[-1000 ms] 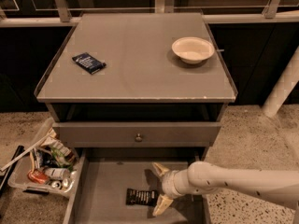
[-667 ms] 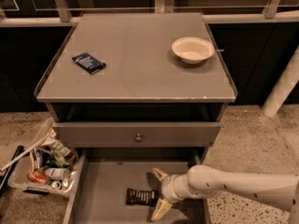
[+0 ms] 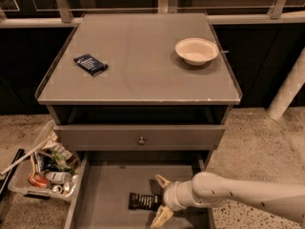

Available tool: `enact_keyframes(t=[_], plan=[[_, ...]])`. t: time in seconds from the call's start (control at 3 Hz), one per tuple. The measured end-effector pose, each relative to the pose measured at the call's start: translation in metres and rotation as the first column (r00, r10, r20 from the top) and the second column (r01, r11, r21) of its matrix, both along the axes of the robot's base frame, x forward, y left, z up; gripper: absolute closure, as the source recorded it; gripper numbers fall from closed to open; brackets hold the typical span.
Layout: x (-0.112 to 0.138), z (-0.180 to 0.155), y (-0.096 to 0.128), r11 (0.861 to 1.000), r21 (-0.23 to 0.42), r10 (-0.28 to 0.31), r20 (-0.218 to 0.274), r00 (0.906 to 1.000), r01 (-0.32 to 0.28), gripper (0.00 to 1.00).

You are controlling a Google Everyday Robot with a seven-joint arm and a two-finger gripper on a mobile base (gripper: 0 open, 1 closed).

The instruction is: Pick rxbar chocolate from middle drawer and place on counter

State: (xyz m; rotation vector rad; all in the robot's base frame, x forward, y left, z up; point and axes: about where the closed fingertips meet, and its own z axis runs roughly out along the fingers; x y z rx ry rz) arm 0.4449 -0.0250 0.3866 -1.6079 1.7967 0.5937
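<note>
The rxbar chocolate (image 3: 144,201), a flat black wrapper with white lettering, lies on the bare grey floor of the pulled-out middle drawer (image 3: 107,187). My gripper (image 3: 160,199) reaches in from the right at the wrapper's right end. Its two pale fingers (image 3: 162,181) are spread open, one above and one below that end of the bar. The white arm runs off to the lower right. The counter (image 3: 143,80) is the broad grey top above.
A dark blue packet (image 3: 90,64) lies at the counter's left and a white bowl (image 3: 196,50) at its back right. A shut drawer front with a round knob (image 3: 141,140) sits above the open drawer. A clear bin of clutter (image 3: 43,168) stands on the floor left.
My gripper has moved slightly down and toward the front of the drawer, and its open fingers now straddle the bar's right end. The bar has not moved.
</note>
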Motion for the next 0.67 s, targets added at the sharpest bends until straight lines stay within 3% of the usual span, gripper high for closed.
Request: enact_keyframes(t=[0.67], plan=[[0.007,-0.023,0.000,0.999,-0.005,-0.043,-0.048,0.9979,0.043,0.00]])
